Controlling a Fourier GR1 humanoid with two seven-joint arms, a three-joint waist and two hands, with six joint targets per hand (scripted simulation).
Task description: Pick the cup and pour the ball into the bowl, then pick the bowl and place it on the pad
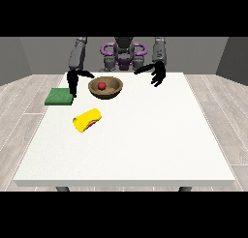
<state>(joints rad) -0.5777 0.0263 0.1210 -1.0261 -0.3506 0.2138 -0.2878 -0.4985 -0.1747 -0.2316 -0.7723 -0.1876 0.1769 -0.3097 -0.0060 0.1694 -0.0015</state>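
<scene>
**Front view: ball in bowl, cup on its side, both hands empty**

Front view shows my white tabletop (145, 145) with four task items on the half nearer to me.

1. The brown bowl (106, 87) stands upright on the tabletop, between my two hands. The red ball (101, 85) rests inside it.
2. The yellow cup (87, 120) lies on its side on the tabletop, nearer the camera than the bowl and apart from it.
3. The green pad (59, 96) lies flat near the tabletop's edge at the view's left, beside the bowl but not touching it.

My hand at the view's left (72, 84) hangs with its fingers pointing down, between the pad and the bowl, just beside the pad's inner corner. It holds nothing.

My hand at the view's right (156, 73) hovers above the tabletop, beside the bowl and apart from it, fingers spread and relaxed. It holds nothing.
</scene>
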